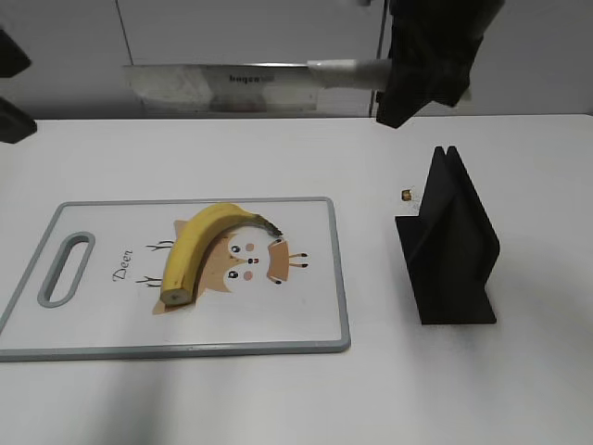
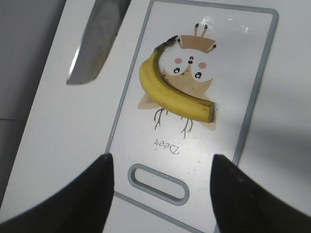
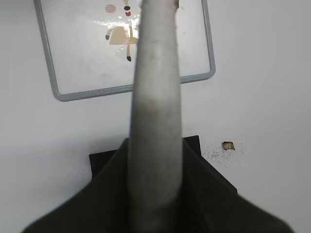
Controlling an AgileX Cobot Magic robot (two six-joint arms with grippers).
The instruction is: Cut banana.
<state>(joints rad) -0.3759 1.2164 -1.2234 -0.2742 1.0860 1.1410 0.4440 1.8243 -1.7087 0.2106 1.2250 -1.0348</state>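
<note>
The yellow banana [image 1: 199, 246] lies curved on the white cutting board [image 1: 93, 324], dark stem toward the right, blunt end toward the front. It also shows in the left wrist view [image 2: 167, 92] on the board [image 2: 243, 73]. My right gripper [image 1: 408, 79] is shut on the pale handle of a large knife [image 1: 213, 85], held high above the table's back; the blade points left. In the right wrist view the handle [image 3: 155, 121] runs out from the right gripper [image 3: 155, 194]. My left gripper [image 2: 160, 194] is open and empty above the board's handle slot, and shows at the exterior view's left edge [image 1: 9, 88].
A black knife stand [image 1: 449, 241] sits on the white table to the right of the board. A small brown crumb [image 1: 407, 195] lies behind it, also seen in the right wrist view [image 3: 227, 145]. The knife blade [image 2: 95, 43] hangs beyond the board's far edge.
</note>
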